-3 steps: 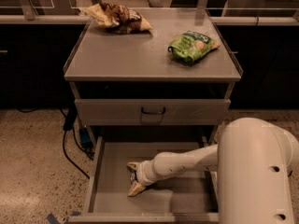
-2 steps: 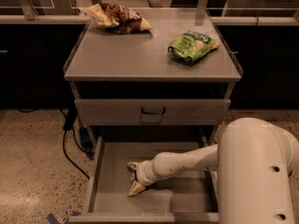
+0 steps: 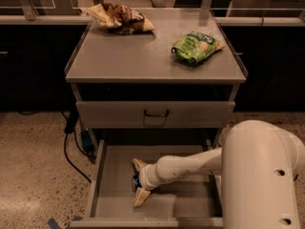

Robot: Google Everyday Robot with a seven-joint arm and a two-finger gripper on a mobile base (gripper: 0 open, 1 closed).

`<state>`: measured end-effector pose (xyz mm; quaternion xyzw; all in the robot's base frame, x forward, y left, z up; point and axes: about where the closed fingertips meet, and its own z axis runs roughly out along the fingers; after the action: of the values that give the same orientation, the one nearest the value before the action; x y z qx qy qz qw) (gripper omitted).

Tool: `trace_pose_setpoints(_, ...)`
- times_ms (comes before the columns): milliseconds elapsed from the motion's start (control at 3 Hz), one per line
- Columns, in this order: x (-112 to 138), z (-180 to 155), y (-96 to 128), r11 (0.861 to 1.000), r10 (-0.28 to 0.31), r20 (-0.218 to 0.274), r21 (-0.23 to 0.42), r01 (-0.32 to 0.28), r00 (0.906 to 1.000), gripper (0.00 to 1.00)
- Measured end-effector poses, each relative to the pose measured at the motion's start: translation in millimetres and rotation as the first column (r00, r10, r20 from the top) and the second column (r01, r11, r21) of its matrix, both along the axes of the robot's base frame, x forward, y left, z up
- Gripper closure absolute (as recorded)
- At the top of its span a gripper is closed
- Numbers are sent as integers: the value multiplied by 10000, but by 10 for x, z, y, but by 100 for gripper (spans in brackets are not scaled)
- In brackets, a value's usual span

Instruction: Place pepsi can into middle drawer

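The pepsi can [image 3: 135,182] shows as a small blue shape low in the pulled-out middle drawer [image 3: 190,209], at floor level, left of centre. My gripper [image 3: 138,182] reaches in from the right on its white arm. Its two tan fingers [image 3: 141,197] are spread wide on either side of the can, which sits between them close to the palm. The arm and gripper body hide most of the can.
A grey drawer front with a dark handle [image 3: 156,113] is shut above the open drawer. On the cabinet top lie a green snack bag [image 3: 196,46] and a brown-and-yellow snack bag [image 3: 119,17]. Black cables [image 3: 71,142] hang left of the cabinet. My large white arm housing [image 3: 262,175] fills the lower right.
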<state>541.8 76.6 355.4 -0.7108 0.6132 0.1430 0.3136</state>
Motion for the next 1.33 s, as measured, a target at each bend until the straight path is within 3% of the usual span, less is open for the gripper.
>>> trace_pose_setpoints(667, 9, 86, 15, 9999, -57, -11, -148, 57, 10000, 0)
trace_pose_setpoints(1333, -54, 861, 69, 9895, -506, 250, -1344, 535, 9984, 0)
